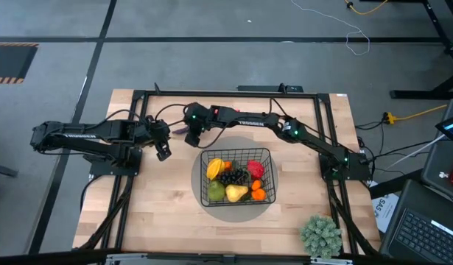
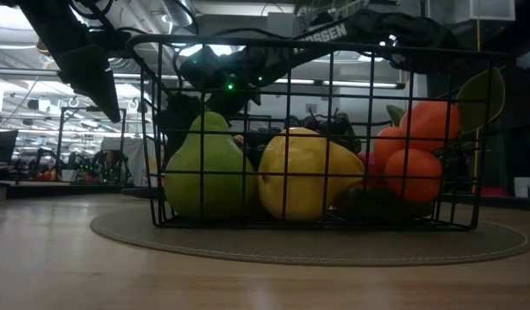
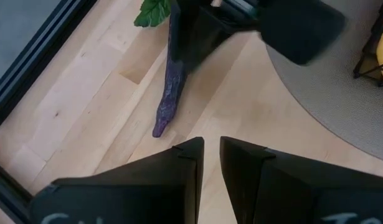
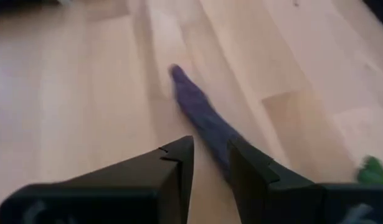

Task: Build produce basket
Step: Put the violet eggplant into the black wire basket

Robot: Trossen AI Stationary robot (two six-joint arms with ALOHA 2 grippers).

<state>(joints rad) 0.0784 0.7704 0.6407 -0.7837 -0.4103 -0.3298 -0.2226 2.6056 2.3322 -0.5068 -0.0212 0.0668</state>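
On the wooden table (image 1: 160, 213), right fingers (image 4: 210, 165) hover over the purple eggplant (image 4: 200, 115); left fingers (image 3: 211, 163) slightly parted, empty

Overhead straight down, low level (near basket (image 2: 312, 129)), wrists close on table (image 3: 85, 93)

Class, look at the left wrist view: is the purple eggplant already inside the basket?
No, the eggplant lies on the bare wooden table, outside the basket.
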